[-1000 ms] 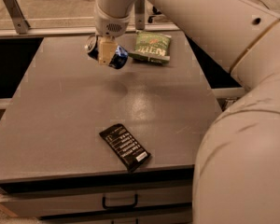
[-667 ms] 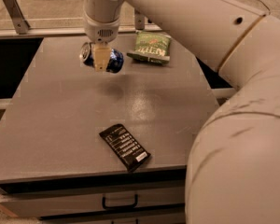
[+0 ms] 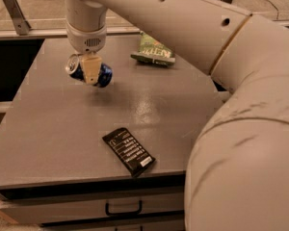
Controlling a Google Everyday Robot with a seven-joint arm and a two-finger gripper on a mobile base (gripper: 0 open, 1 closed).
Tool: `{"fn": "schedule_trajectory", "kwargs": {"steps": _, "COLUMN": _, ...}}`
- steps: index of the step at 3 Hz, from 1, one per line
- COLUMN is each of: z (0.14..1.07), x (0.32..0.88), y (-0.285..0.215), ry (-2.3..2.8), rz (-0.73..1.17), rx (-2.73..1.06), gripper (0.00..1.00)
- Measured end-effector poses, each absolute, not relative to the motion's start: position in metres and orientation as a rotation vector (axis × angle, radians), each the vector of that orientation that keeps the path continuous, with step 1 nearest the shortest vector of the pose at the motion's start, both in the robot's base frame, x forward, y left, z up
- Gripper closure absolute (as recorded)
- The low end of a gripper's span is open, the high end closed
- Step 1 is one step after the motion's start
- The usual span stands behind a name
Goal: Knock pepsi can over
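Looking at the gripper [image 3: 90,75] above the far left of the table [image 3: 48,129], we saw its fingers opening around the pepsi can [image 3: 105,75], which was tipped on its side, silver top leftward. We could tell the can was not touching the table. We judged the knocking almost done; next, the fingers needed to rise away

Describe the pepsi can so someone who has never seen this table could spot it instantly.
On the grey table, look at its far left part, under the white arm's end effector. The pepsi can is the small blue can with a silver top, sideways in that end effector. The green snack bag and black packet nearby are flat, not round metal.
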State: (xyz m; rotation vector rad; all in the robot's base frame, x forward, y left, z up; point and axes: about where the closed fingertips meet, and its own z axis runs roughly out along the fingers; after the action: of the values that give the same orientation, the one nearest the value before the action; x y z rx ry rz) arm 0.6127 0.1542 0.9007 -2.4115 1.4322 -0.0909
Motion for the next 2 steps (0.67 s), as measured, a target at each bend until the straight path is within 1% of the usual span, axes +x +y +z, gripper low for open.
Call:
{"fn": "schedule_trajectory", "kwargs": {"steps": 1, "z": 0.8951, "x": 0.6044, "y": 0.1652, "ry": 1.402, "rz": -0.064, "rx": -2.446, "gripper": 0.00}}
{"fn": "schedule_trajectory", "kwargs": {"steps": 2, "z": 0.8948, "x": 0.6040, "y": 0.1656, "ry": 1.401, "rz": -0.062, "rx": -2.448, "gripper": 0.00}}
